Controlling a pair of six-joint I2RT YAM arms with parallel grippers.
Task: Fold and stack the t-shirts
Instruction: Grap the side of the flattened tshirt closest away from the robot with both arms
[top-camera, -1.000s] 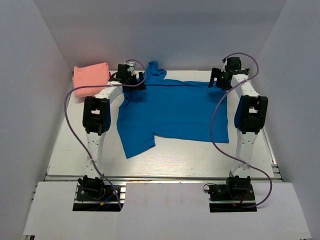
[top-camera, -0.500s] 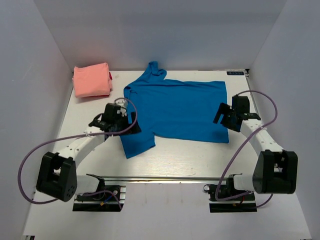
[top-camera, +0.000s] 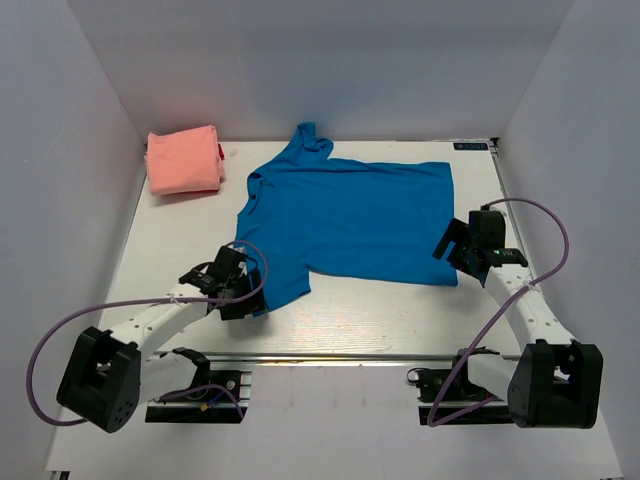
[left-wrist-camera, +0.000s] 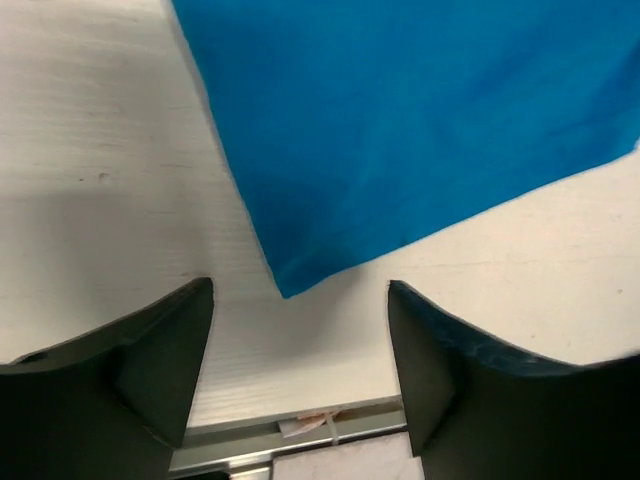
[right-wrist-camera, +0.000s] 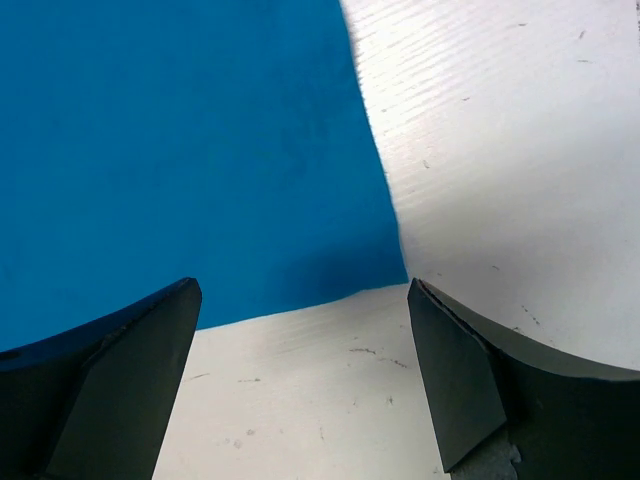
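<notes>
Left end effector (left-wrist-camera: 300, 288) and right end effector (right-wrist-camera: 302, 286) wide open, empty, over near corners of blue t-shirt (top-camera: 350, 215)

Bright, even light; soft shadows; sharp.

I have drawn both arms back from the far edge of the blue shirt (top-camera: 350, 220) toward the near side. My left gripper (top-camera: 246, 292), a second ago up by the collar, now sits low at the near-left sleeve corner (left-wrist-camera: 300, 265). My right gripper (top-camera: 456, 246) has come from the far-right corner down to the near-right hem corner (right-wrist-camera: 385, 262).
</notes>
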